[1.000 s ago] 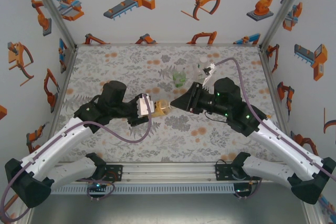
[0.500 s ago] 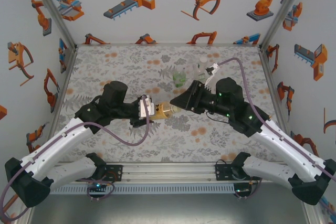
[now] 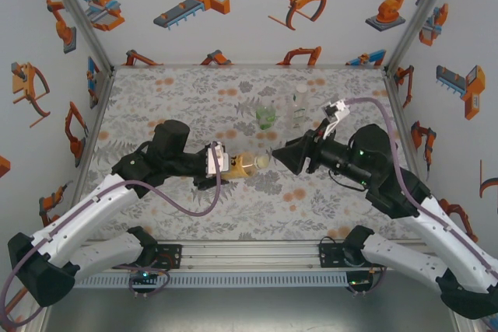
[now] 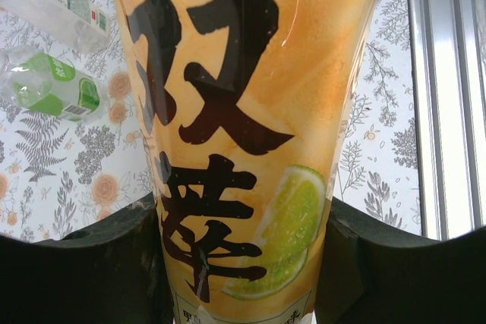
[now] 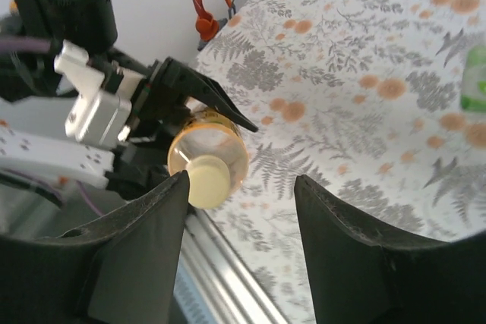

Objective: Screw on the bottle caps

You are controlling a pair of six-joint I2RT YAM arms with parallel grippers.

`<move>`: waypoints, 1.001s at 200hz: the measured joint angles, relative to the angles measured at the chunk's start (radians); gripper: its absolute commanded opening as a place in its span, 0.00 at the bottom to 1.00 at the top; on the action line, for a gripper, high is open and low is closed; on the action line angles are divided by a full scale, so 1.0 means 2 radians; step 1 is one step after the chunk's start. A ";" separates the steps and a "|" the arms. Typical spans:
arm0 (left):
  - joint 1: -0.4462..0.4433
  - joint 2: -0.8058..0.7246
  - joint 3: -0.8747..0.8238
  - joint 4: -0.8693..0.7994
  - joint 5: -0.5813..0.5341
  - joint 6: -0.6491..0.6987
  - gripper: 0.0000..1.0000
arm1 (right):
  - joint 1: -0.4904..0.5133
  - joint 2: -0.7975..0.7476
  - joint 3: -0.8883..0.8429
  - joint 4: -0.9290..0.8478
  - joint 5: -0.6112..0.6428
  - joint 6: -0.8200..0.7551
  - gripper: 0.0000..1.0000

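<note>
Currently the amber bottle [image 3: 243, 165] is held above the worktop [image 3: 179, 91], near its centre, with the long axis roughly horizontal. The neck end points toward the robot's right and the base end points left, into the left end effector [image 3: 224, 164]. A pale yellow cap [image 3: 262, 161] sits on the neck; how far it is threaded cannot be determined.

The left end effector is closed on the bottle's labelled body. In the left wrist view the yellow label [image 4: 228, 111], with dark characters and a lime slice, spans the space between both fingers [image 4: 83, 263], which press against the bottle's sides.

The right end effector [image 3: 280, 153] is higher than the cap and off its axis, jaws apart and holding nothing. In the top view it is just beside the cap, not touching.

The squat green bottle [image 3: 266, 117] and the slim colourless bottle [image 3: 298, 106] stand near each other farther back on the worktop, apart from both end effectors.
</note>
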 measured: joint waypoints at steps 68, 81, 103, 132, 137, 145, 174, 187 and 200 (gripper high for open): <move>-0.001 0.000 0.000 0.000 0.009 0.004 0.00 | 0.000 0.006 -0.014 0.003 -0.147 -0.273 0.56; -0.003 0.000 0.000 0.000 0.009 0.004 0.00 | 0.000 0.011 -0.014 0.003 -0.172 -0.314 0.56; -0.004 0.000 0.000 0.000 0.009 0.004 0.00 | 0.000 0.017 -0.014 0.003 -0.206 -0.369 0.56; -0.004 0.000 0.000 0.000 0.009 0.006 0.00 | 0.000 0.030 -0.013 0.004 -0.229 -0.409 0.57; -0.004 0.000 0.000 0.000 0.009 0.006 0.00 | 0.000 0.033 -0.012 0.004 -0.230 -0.413 0.57; -0.004 0.000 0.000 0.000 0.010 0.006 0.00 | 0.000 0.039 -0.010 0.004 -0.233 -0.419 0.56; -0.004 0.000 0.000 -0.001 0.013 0.008 0.00 | 0.000 0.055 0.001 0.003 -0.240 -0.436 0.52; -0.004 0.000 0.000 -0.001 0.013 0.008 0.00 | 0.000 0.057 0.005 0.003 -0.243 -0.441 0.49; -0.004 0.000 0.000 -0.001 0.013 0.008 0.00 | 0.000 0.057 0.007 0.003 -0.243 -0.444 0.46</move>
